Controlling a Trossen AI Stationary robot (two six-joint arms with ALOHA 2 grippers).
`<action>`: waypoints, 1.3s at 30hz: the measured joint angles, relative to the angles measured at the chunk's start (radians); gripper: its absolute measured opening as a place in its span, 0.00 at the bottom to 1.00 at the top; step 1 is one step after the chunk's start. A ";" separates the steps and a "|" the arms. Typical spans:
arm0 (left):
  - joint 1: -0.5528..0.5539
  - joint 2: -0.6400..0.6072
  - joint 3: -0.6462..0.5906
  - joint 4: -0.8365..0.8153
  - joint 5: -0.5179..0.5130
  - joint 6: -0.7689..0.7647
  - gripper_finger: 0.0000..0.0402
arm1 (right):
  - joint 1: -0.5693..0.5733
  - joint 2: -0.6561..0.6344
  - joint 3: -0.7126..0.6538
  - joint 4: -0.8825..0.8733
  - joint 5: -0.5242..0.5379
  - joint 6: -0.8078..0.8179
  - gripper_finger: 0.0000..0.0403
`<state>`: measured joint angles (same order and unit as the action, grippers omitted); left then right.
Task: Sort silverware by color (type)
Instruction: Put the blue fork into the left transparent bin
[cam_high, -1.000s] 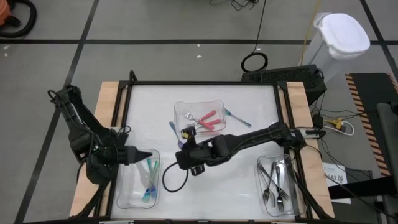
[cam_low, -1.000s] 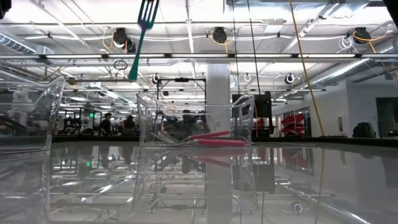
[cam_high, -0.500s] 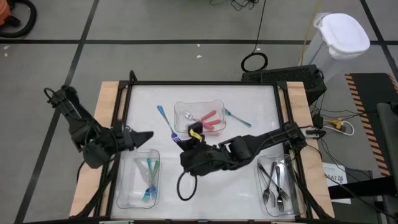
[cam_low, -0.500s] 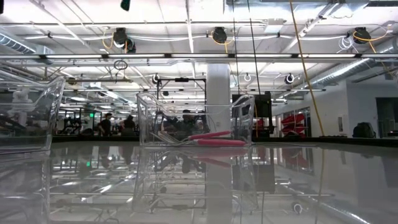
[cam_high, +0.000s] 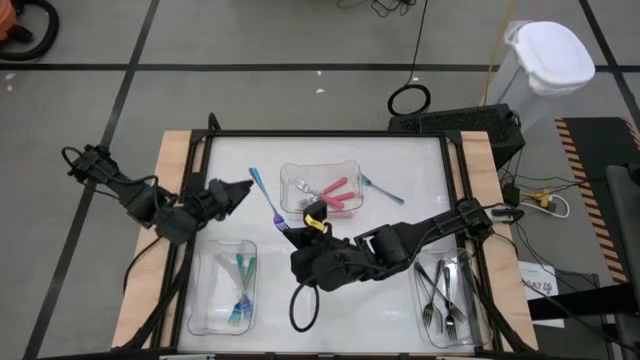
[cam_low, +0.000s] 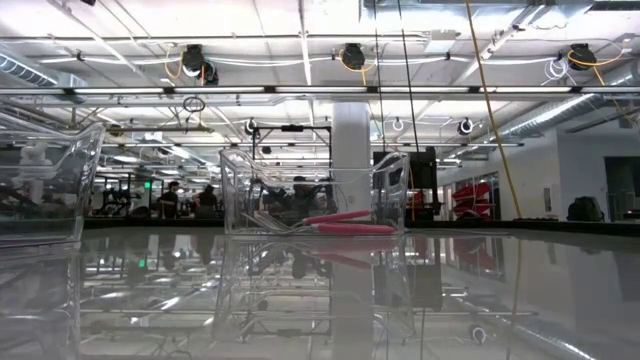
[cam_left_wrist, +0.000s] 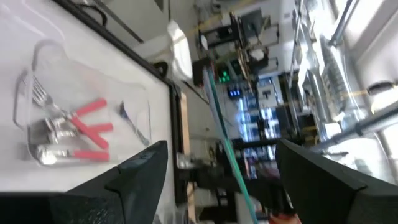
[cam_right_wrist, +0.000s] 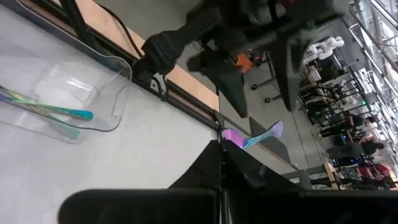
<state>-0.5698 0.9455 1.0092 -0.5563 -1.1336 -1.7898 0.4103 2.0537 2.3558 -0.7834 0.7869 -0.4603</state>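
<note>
From above, three clear trays sit on the white table (cam_high: 400, 150). The middle tray (cam_high: 322, 190) holds pink-handled pieces (cam_high: 338, 192) and a few shiny grey ones. The left tray (cam_high: 222, 287) holds teal-handled pieces (cam_high: 241, 290). The right tray (cam_high: 448, 285) holds dark grey forks (cam_high: 447, 290). One teal fork (cam_high: 382, 188) lies on the table just beside the middle tray. The left gripper (cam_high: 240, 190) is at the table's left edge with its fingers spread wide and nothing between them. The right gripper (cam_high: 300, 228) is near the table's middle, closed on a blue and purple fork (cam_high: 268, 199) that points toward the left gripper. From table height, the middle tray (cam_low: 312, 190) shows the pink handles (cam_low: 345, 222) lying flat inside it, and a corner of the left tray (cam_low: 50, 180) is at the side. The left wrist camera sees the middle tray (cam_left_wrist: 87, 124) with pink handles (cam_left_wrist: 87, 121) and grey forks, and the wide dark fingers (cam_left_wrist: 143, 174). The right wrist camera sees the left tray (cam_right_wrist: 68, 99) with a teal piece (cam_right_wrist: 46, 109) inside, and the purple fork tip (cam_right_wrist: 249, 138) sticking out from its closed fingers.
</note>
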 joint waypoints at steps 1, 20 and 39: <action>0.018 -0.004 0.000 -0.009 0.001 0.000 0.74 | 0.000 0.000 0.000 0.000 -0.001 0.000 0.00; 0.299 -0.026 0.000 -0.002 0.302 0.130 0.74 | 0.000 0.000 0.000 -0.024 -0.003 -0.010 0.00; 0.414 -0.013 0.000 0.000 0.427 0.129 0.71 | -0.001 0.000 0.000 -0.143 -0.006 -0.060 0.00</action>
<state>-0.1562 0.9327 1.0091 -0.5566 -0.7062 -1.6608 0.4095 2.0537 2.3558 -0.9263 0.7807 -0.5205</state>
